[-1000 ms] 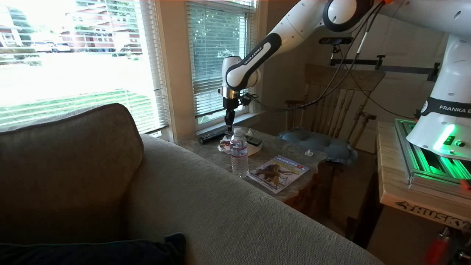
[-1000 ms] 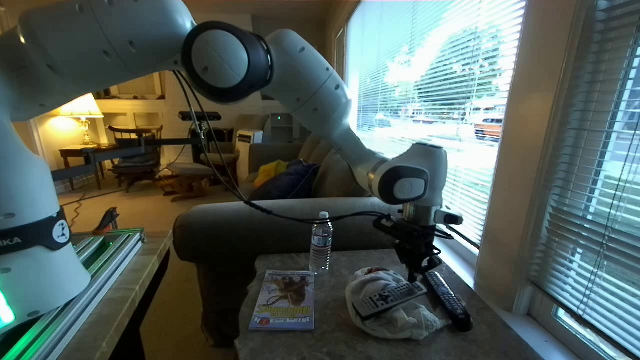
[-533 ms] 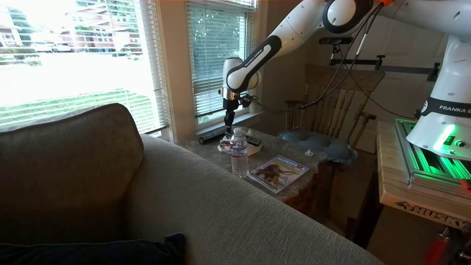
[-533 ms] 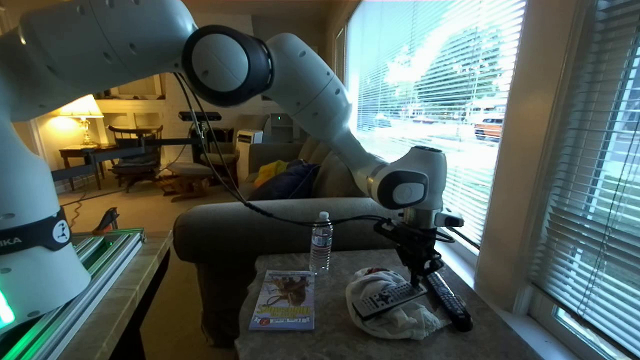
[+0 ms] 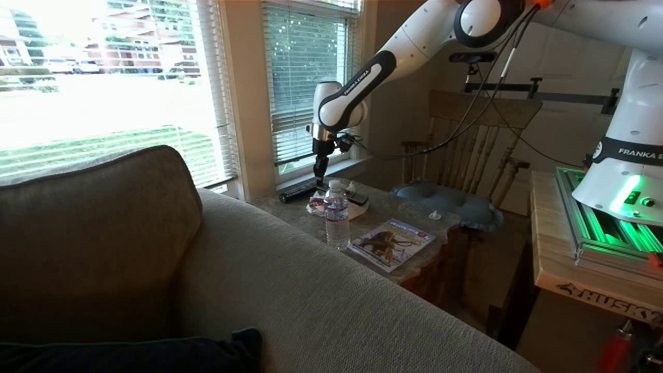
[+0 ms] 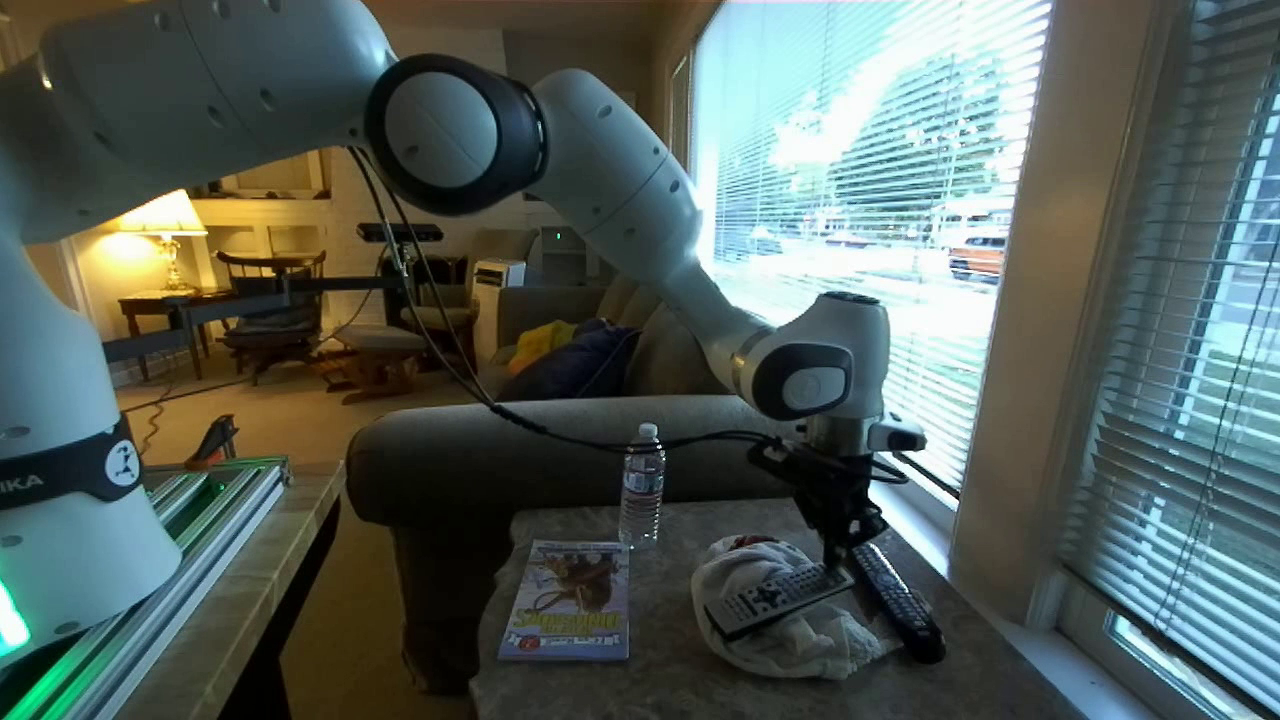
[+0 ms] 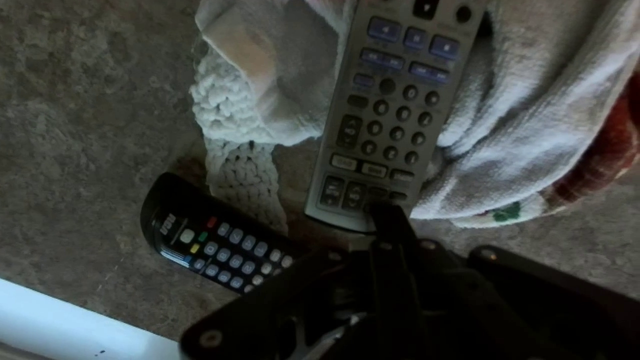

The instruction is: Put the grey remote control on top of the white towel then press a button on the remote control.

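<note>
Remote control point(image 7: 387, 115), the grey one, lies on the white towel point(image 6: 800, 655), long axis about 12:30 to 6:30 in the wrist view, its body stretching toward 12 o'clock from the gripper point(image 7: 389, 207). Fingers point(image 7: 395, 227) are pressed together, nothing visibly pinched, tip over the near-end buttons point(image 7: 354, 195); can't confirm contact. Looks like the press step: straight down from here, but that end seems to overhang the towel, so it may dip under load.
</note>
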`<state>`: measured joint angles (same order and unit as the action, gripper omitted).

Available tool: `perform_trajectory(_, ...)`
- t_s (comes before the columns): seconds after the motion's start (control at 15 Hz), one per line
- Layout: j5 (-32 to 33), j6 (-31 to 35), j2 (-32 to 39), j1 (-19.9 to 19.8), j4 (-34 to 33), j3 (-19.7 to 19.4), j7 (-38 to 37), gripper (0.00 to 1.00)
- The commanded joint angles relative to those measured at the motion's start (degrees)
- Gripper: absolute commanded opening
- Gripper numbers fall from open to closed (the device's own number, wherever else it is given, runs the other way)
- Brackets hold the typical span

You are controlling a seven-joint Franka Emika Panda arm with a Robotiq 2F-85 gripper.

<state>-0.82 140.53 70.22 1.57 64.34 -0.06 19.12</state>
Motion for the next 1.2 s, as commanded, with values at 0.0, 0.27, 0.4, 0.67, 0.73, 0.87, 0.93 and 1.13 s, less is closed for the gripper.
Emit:
perform_trajectory(0.0,1.93,0.44,1.06,-0.6,-1.33,1.31,-1.55,0.0)
perform_trajectory(0.27,1.95,0.31,1.17,-0.64,-1.32,1.36,-1.49,0.0)
perform_trajectory(0.4,1.95,0.28,1.19,-0.66,-1.24,1.34,-1.52,0.0)
perform_trajectory(0.67,1.87,0.26,1.47,-0.83,-1.2,1.4,-1.52,0.0)
perform_trajectory(0.73,1.87,0.23,1.56,-0.86,-1.19,1.4,-1.54,0.0)
perform_trajectory(0.87,1.83,0.3,1.8,-0.99,-1.16,1.43,-1.5,0.0)
perform_trajectory(0.93,1.79,0.28,1.97,-1.08,-1.2,1.49,-1.48,0.0)
perform_trajectory(1.13,1.78,0.21,2.52,-1.3,-1.47,1.52,-1.45,0.0)
